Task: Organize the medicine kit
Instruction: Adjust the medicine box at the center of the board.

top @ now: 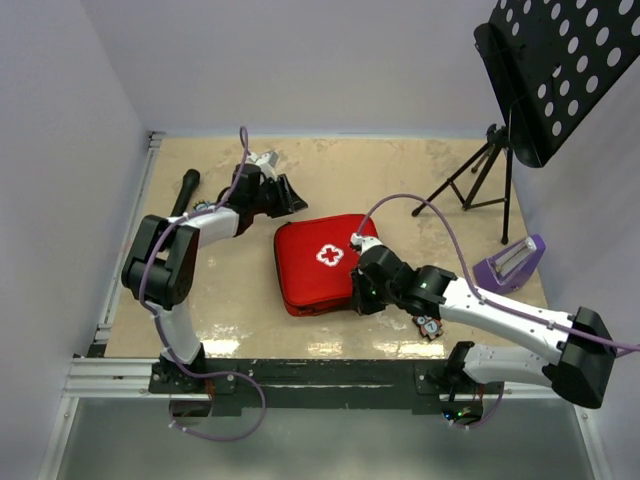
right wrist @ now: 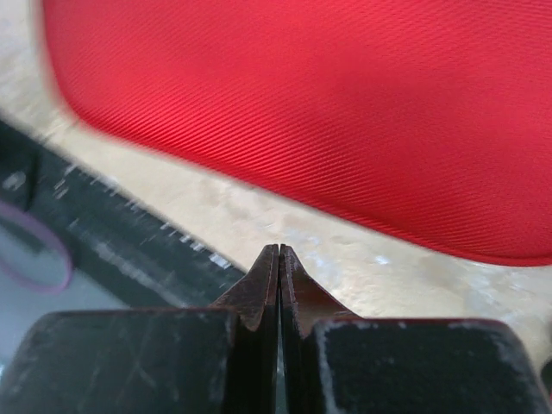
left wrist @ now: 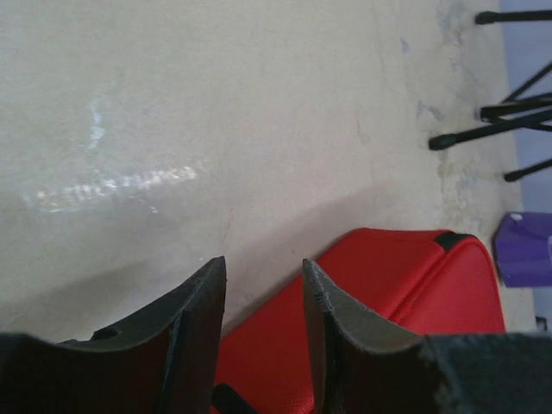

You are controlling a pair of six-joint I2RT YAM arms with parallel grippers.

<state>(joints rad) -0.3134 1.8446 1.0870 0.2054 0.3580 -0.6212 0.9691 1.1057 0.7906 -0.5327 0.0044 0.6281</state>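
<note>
The red medicine kit (top: 322,262) lies closed mid-table, its white cross facing up. My left gripper (top: 288,196) hovers just beyond the kit's far left corner. In the left wrist view its jaws (left wrist: 264,263) stand apart with nothing between them, and the kit (left wrist: 405,276) shows past and under the fingers. My right gripper (top: 357,297) is at the kit's near right edge. The right wrist view shows it (right wrist: 279,247) shut with nothing in it, tips over bare tabletop just short of the kit's red fabric (right wrist: 328,103).
A black perforated music stand (top: 560,70) on a tripod (top: 480,185) stands at the back right. A purple object (top: 512,262) lies right of the kit. A black cylinder (top: 186,190) lies at the far left. The metal rail (right wrist: 103,241) runs along the near table edge.
</note>
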